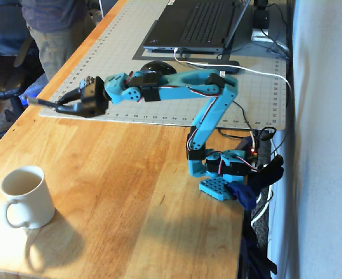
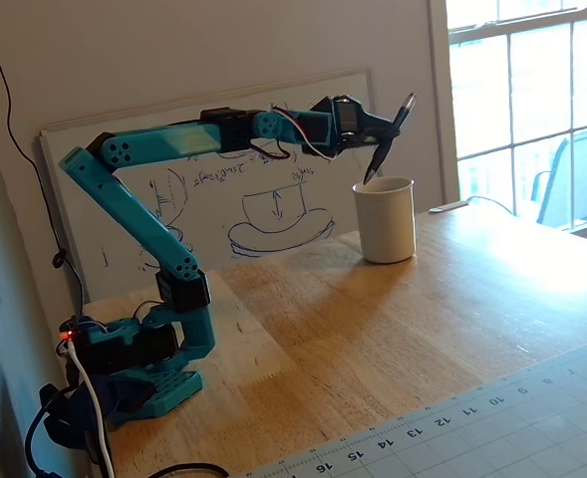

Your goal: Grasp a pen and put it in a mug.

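Note:
My gripper [image 1: 64,106] is shut on the slim dark pen [image 1: 40,102] and holds it high above the table, on an arm stretched out almost level. In a fixed view the pen [image 2: 376,162] hangs steeply tilted from the gripper [image 2: 387,127], its lower tip appearing just over the rim of the mug [image 2: 386,221]. In a fixed view from above, the cream-white mug [image 1: 24,197] stands upright near the table's front left corner. There it lies well apart from the gripper, handle toward the front.
A gridded cutting mat [image 1: 159,75] covers the back of the table, with a laptop [image 1: 197,23], a black mouse [image 1: 154,68] and cables [image 1: 240,110] on it. A whiteboard [image 2: 223,189] leans on the wall. A person [image 1: 57,26] stands past the table's left edge.

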`<move>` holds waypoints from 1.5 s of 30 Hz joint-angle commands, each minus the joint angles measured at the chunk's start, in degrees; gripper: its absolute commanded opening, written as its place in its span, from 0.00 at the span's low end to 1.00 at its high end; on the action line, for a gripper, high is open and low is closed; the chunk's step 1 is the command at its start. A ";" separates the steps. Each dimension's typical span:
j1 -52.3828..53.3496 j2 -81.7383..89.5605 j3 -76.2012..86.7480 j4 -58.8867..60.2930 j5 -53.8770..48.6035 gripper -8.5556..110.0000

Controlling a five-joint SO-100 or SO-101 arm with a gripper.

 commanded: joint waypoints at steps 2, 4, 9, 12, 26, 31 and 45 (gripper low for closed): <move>-1.58 7.82 3.34 0.09 -20.21 0.08; -1.85 9.23 5.54 0.09 -24.70 0.08; -1.05 13.18 7.73 0.09 -27.25 0.08; -1.14 14.77 8.61 -0.62 -28.56 0.08; -1.93 19.42 8.96 0.18 -94.57 0.08; -1.93 19.78 8.00 -0.53 -117.51 0.08; -12.57 11.95 2.81 -0.70 -137.99 0.08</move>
